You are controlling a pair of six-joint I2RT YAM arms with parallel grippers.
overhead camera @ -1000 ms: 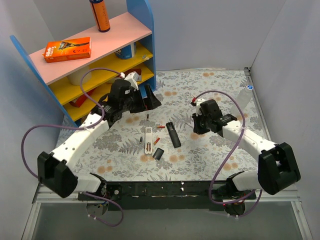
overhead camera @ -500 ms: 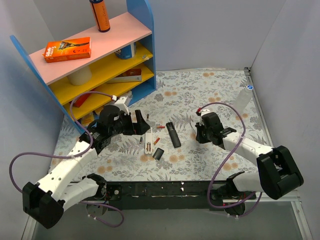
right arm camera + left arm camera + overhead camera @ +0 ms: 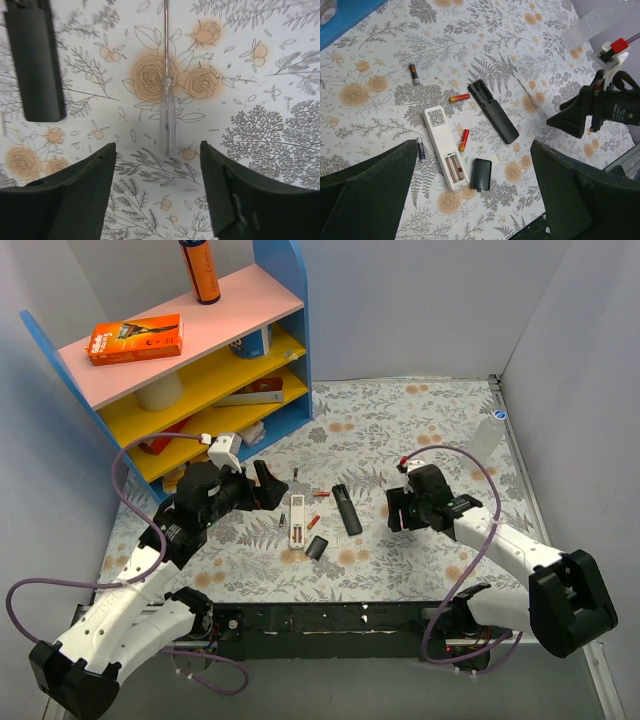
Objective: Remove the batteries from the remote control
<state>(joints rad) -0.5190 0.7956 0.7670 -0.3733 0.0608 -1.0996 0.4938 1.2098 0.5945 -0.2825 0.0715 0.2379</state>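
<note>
four batteries (image 3: 464,139) lie just ahead of the left gripper (image 3: 263,489).

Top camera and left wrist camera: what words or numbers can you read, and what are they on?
Nothing reads clearly.
orange box: white print, too small to read.
orange can: label blurred.
white remote: a square code sticker, no readable letters.
dark battery: markings too small.

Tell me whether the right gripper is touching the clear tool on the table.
Apart. Right wrist view shows patterned cloth between the clear tool and each finger of the right gripper.
</note>
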